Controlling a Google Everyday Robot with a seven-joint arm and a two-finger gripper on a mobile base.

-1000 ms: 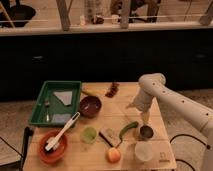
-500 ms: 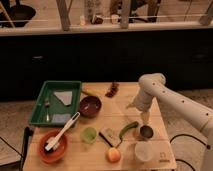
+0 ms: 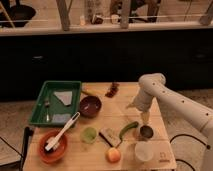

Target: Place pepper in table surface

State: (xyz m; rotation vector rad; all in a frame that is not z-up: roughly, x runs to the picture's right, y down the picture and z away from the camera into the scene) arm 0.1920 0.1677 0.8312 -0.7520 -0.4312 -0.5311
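The pepper (image 3: 128,128), slim, green and slightly curved, lies flat on the light wooden table surface (image 3: 160,150), right of centre. My white arm reaches in from the right and bends down over the table. The gripper (image 3: 144,119) hangs at its end, just above and to the right of the pepper's upper tip. It does not appear to touch the pepper. A small dark round cup (image 3: 146,132) stands directly below the gripper, beside the pepper.
A green tray (image 3: 37,112) sits at the left. Around the pepper are a dark red bowl (image 3: 90,106), an orange bowl (image 3: 45,154) holding a white brush, a small green cup (image 3: 89,134), a dark packet (image 3: 109,137), an orange fruit (image 3: 114,155), a white cup (image 3: 144,150) and a dark red cluster (image 3: 112,90).
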